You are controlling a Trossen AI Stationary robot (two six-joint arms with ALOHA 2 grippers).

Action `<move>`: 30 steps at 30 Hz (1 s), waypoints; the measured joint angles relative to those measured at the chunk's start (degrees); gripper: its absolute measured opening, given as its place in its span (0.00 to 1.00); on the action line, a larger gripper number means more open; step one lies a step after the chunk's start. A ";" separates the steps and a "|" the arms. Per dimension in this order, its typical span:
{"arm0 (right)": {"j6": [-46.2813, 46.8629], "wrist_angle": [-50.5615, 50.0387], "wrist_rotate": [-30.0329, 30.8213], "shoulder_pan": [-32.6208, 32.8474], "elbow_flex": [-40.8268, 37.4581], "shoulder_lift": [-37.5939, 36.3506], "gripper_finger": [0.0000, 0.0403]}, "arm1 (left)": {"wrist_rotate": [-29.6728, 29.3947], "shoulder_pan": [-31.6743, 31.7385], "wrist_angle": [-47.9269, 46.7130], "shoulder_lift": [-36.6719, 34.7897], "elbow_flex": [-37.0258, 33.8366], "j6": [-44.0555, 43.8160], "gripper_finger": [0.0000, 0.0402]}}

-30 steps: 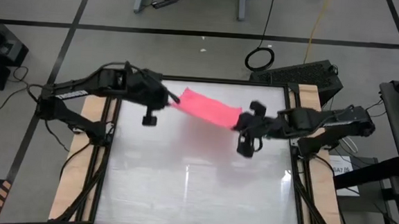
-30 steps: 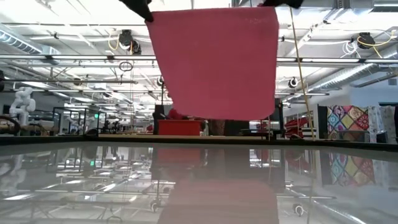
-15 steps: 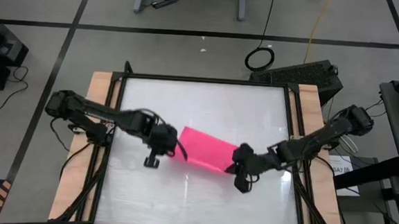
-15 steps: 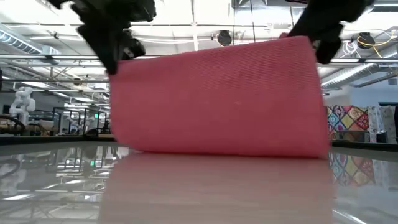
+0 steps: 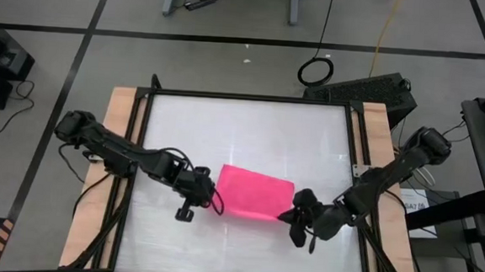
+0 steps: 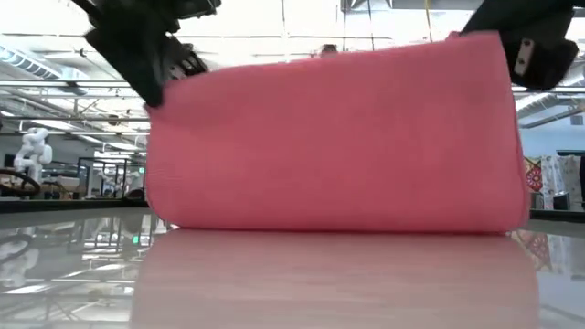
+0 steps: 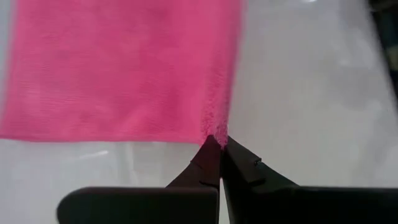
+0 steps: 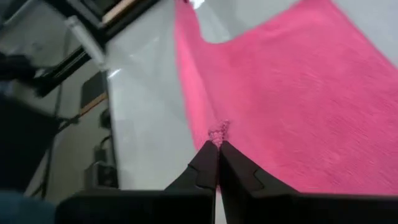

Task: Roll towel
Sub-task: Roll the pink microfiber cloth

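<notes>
One towel [image 5: 254, 192], plain pink-red, lies spread at about the middle of the pale desk [image 5: 243, 128], its far part draped down flat while the near edge is held up off the surface. On the towel's left near corner, the left end effector [image 7: 219, 142] is clenched on the fabric; on its right near corner, the right end effector [image 8: 217, 144] is clamped likewise. No roll shows yet: laying out seems nearly done, and all the rolling remains.
</notes>
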 joint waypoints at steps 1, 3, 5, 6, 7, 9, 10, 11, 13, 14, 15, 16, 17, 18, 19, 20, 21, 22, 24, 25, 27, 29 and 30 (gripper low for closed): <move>1.89 -0.51 0.60 0.15 0.00 0.56 0.00 | -0.76 0.66 0.30 0.38 0.00 0.03 0.01; 5.23 -2.07 1.12 0.29 -0.02 1.94 0.00 | -1.77 2.23 0.49 1.11 -0.06 0.09 0.01; 7.65 -3.01 1.32 0.36 -0.02 3.27 0.00 | -2.14 3.93 1.57 1.94 -0.07 0.49 0.01; 8.66 -3.63 1.46 0.39 -0.02 3.88 0.00 | -2.25 4.79 2.08 2.54 -0.04 0.73 0.01; 9.71 -4.28 1.61 0.39 -0.02 4.36 0.00 | -2.26 5.61 2.19 3.11 -0.04 1.30 0.01; 12.17 -6.58 2.13 0.38 -0.02 5.24 0.00 | -2.26 7.24 2.36 4.34 -0.07 2.11 0.01; 13.69 -8.18 2.53 0.36 -0.04 5.63 0.00 | -2.26 7.99 2.55 4.94 -0.07 2.35 0.01; 15.43 -9.60 3.36 0.36 -0.04 5.88 0.00 | -2.26 8.89 2.69 5.56 -0.05 3.06 0.01; 19.20 -13.28 4.91 0.36 -0.04 6.06 0.00 | -2.26 10.40 2.70 6.69 -0.06 4.11 0.01; 21.13 -15.40 5.64 0.36 -0.04 6.06 0.00 | -2.26 11.07 3.05 7.25 -0.04 4.66 0.01; 23.11 -17.43 6.37 0.33 -0.04 6.06 0.00 | -2.25 11.82 3.43 7.69 -0.04 5.00 0.01; 25.17 -19.45 7.05 0.30 -0.04 6.06 0.00 | -2.23 12.51 3.62 8.11 -0.04 5.26 0.01; 27.44 -21.54 7.56 0.30 -0.04 6.06 0.00 | -2.19 13.17 3.99 8.42 -0.04 5.76 0.01; 29.52 -23.47 8.02 0.30 -0.04 6.06 0.00 | -2.19 13.84 4.55 8.66 -0.04 6.15 0.01; 31.37 -25.10 8.32 0.29 -0.04 6.06 0.00 | -2.17 14.52 5.17 8.92 0.03 6.30 0.01; 32.60 -26.53 8.44 0.17 -0.02 6.06 0.00 | -2.17 15.16 5.70 9.02 0.04 6.34 0.01; 33.23 -27.50 8.46 0.03 -0.02 6.06 0.00 | -2.17 15.82 6.09 9.04 0.04 6.39 0.01; 33.48 -28.20 8.52 -0.20 -0.02 6.06 0.00 | -2.15 16.43 6.49 9.06 0.04 6.45 0.01; 33.23 -29.00 8.52 -0.74 -0.02 6.06 0.00 | -2.00 17.65 7.27 9.06 0.04 6.55 0.01; 32.76 -29.08 8.44 -1.18 -0.02 6.06 0.00 | -1.99 18.23 7.52 9.06 0.04 6.65 0.01; 32.13 -29.10 8.31 -2.21 -0.02 6.06 0.00 | -1.52 19.39 7.52 9.06 0.04 7.56 0.01; 31.93 -29.32 8.15 -3.30 -0.02 6.06 0.00 | -1.32 20.20 7.44 9.06 0.04 7.81 0.01; 31.87 -29.46 8.09 -3.87 -0.02 6.06 0.00 | -1.29 20.59 7.39 9.06 0.04 8.00 0.01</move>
